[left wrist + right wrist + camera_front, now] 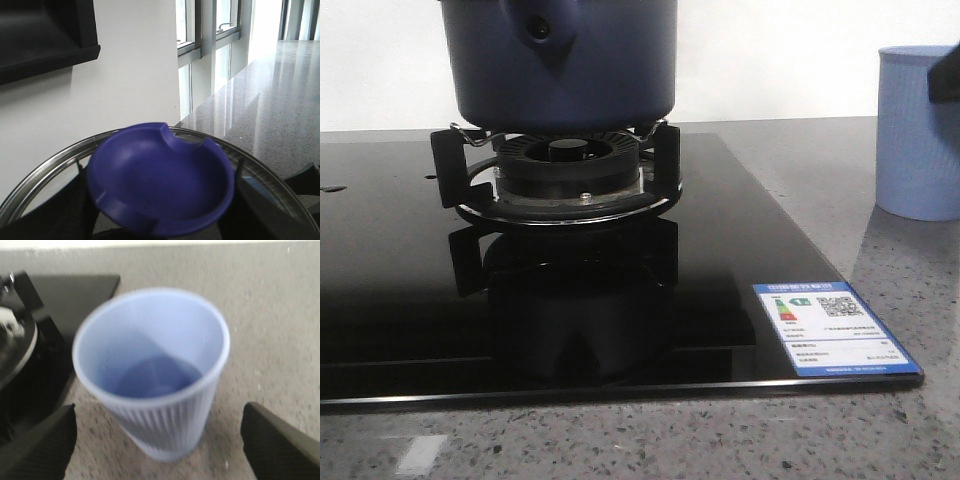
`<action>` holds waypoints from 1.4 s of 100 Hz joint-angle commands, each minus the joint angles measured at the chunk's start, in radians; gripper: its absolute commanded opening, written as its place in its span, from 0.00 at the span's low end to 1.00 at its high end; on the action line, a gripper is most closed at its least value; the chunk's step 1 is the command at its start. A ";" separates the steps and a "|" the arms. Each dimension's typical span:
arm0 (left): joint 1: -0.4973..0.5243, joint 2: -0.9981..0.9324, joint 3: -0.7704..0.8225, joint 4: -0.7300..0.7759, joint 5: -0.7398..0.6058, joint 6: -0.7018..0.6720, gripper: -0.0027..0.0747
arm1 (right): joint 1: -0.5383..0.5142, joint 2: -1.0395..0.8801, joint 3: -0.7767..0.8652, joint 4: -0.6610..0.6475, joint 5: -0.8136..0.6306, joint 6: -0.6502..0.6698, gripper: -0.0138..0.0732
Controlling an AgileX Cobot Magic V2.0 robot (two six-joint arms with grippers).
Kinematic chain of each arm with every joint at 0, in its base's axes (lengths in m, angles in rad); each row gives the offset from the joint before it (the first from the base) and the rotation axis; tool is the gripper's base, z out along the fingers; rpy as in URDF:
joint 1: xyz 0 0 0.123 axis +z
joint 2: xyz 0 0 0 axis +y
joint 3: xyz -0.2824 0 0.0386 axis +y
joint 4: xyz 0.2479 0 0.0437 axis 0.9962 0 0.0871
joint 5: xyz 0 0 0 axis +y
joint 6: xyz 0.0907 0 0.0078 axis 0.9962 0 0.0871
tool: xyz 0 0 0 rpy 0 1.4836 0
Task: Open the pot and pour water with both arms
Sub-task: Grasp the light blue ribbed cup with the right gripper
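The dark navy pot stands on the burner, its handle stub facing me and its top cut off by the front view. In the left wrist view a blue knob sits on a glass lid with a metal rim. My left gripper has its dark fingers tight against both sides of the knob. The pale-blue ribbed cup stands upright on the counter to the right. My right gripper is open, and its fingers straddle the cup without touching it.
The burner and its pan supports sit on a black glass cooktop with a blue-edged label at its front right corner. Grey speckled counter surrounds it. A white wall stands behind, and windows are off to the side.
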 commanded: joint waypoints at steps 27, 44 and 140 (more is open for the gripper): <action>-0.006 -0.035 -0.040 -0.075 0.025 0.001 0.33 | 0.002 0.088 -0.060 0.106 -0.003 -0.009 0.85; -0.006 -0.035 -0.040 -0.075 0.027 0.001 0.33 | 0.002 0.116 -0.062 0.106 0.000 -0.009 0.85; -0.006 -0.035 -0.040 -0.075 0.025 0.001 0.33 | 0.038 0.271 -0.147 0.053 -0.132 -0.009 0.63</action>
